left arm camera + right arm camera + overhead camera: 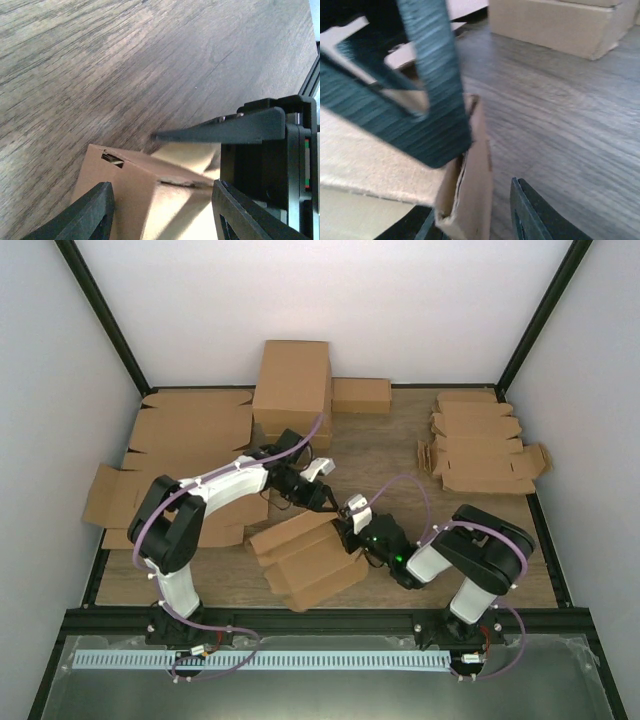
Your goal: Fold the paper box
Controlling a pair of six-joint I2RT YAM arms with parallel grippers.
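Paper box (305, 562): matte brown cardboard (seemingly half-folded)

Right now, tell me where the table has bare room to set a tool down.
Bare wood lies mid-right, between the small box behind, the stack of flat blanks and the right arm. A narrower strip runs between the left arm and the paper box. The centre is crowded; flat sheets cover the left.

The bottom edge of your left wrist view cuts off the left gripper (162, 183) and the paper box (135, 200); contact is unclear. In the right wrist view a blurred dark finger (442, 100) covers part of the box.
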